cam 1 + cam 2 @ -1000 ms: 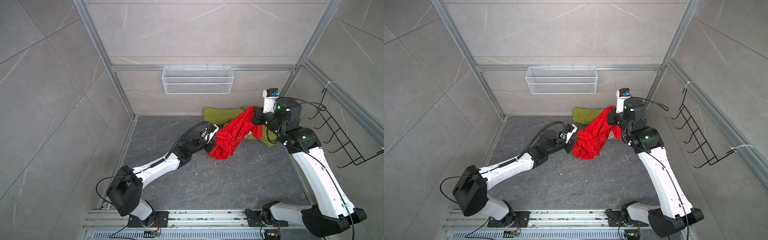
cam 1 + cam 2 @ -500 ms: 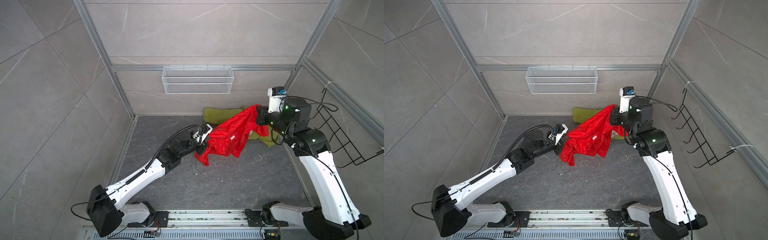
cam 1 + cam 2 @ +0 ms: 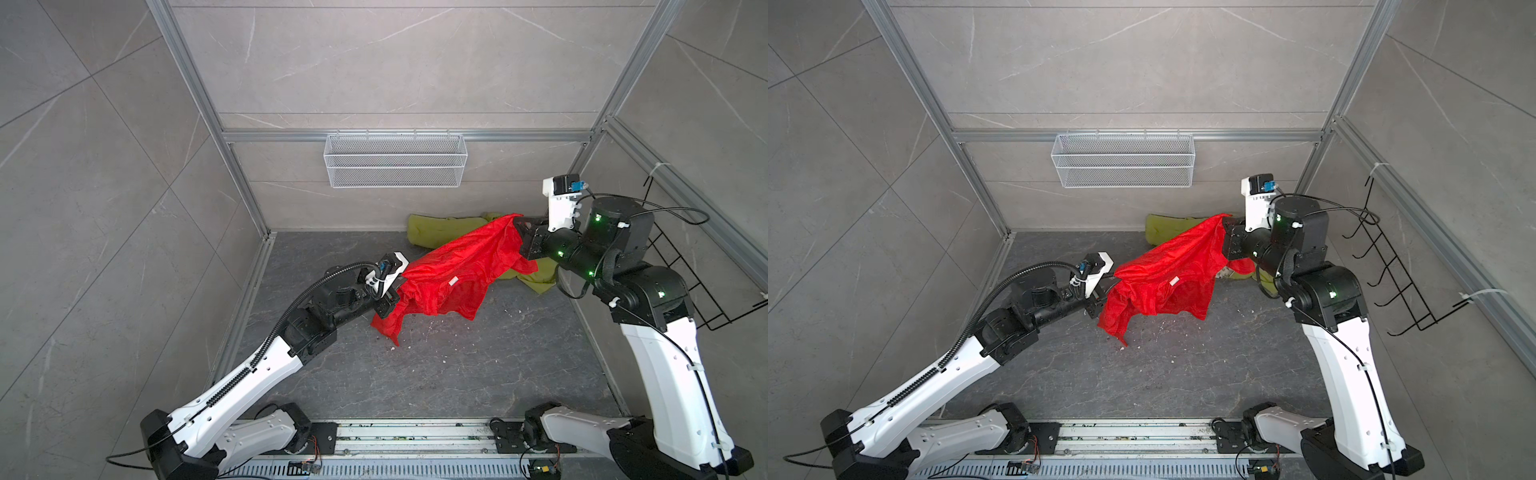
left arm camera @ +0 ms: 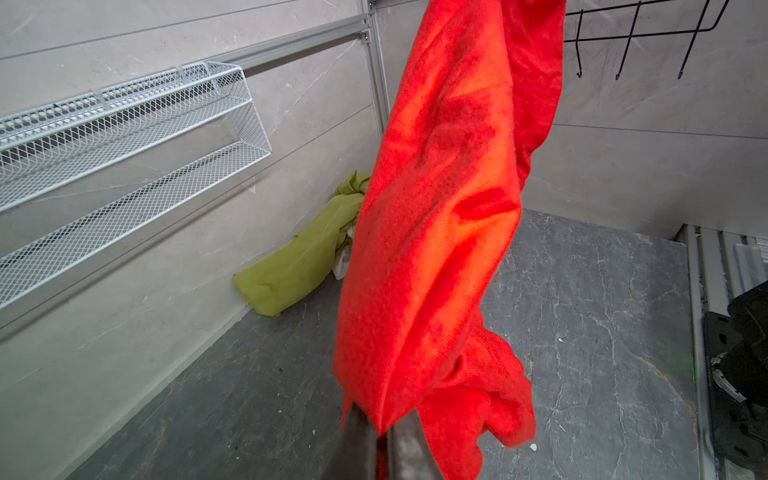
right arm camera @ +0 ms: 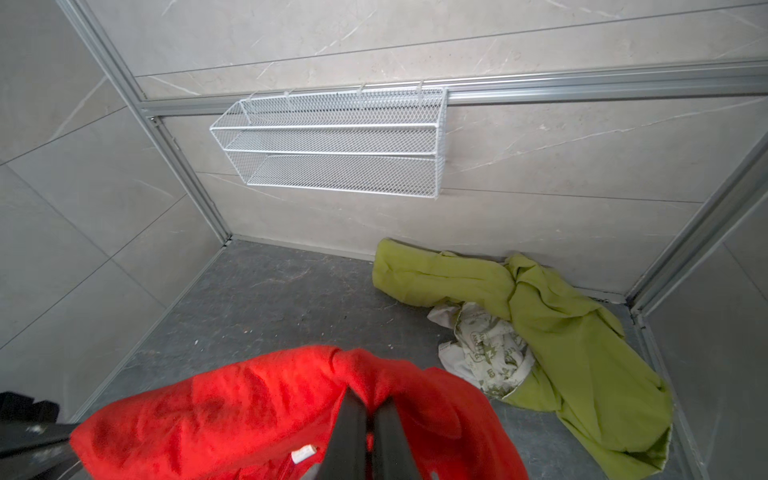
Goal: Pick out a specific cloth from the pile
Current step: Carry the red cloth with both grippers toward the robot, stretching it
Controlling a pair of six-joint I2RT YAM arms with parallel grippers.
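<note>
Left gripper (image 3: 390, 300): jaws narrow, clamped on the lower-left edge of the red cloth (image 3: 457, 268); in the left wrist view, dark fingers (image 4: 359, 442) pressed together with red fabric pinched between.
Left arm: stretched from the bottom-left base up toward frame centre in both top views, forearm slanting, wrist roughly level above the floor (image 3: 457, 374).
Red cloth (image 3: 1167, 274): slung as a sagging sheet between both grippers, centre of both top views; one corner dangling lower left, contact with the floor unclear; small white tag mid-sheet.
Pile: on the floor against the back wall, right of centre; olive-green cloth (image 5: 561, 332) crumpled along the wall, white printed cloth (image 5: 486, 345) tucked against its front; partly hidden behind the red sheet in both top views.
Right gripper (image 3: 520, 227): jaws narrow likewise, shut on the upper-right end of the red cloth; in the right wrist view, fingers (image 5: 347, 436) close together, fabric bunched around them.
Right arm: rising steeply from the bottom-right base, elbow bent, forearm reaching leftward, gripper higher in frame than the left one.
Wire basket (image 3: 395, 160): mounted on the back wall, upper centre.
</note>
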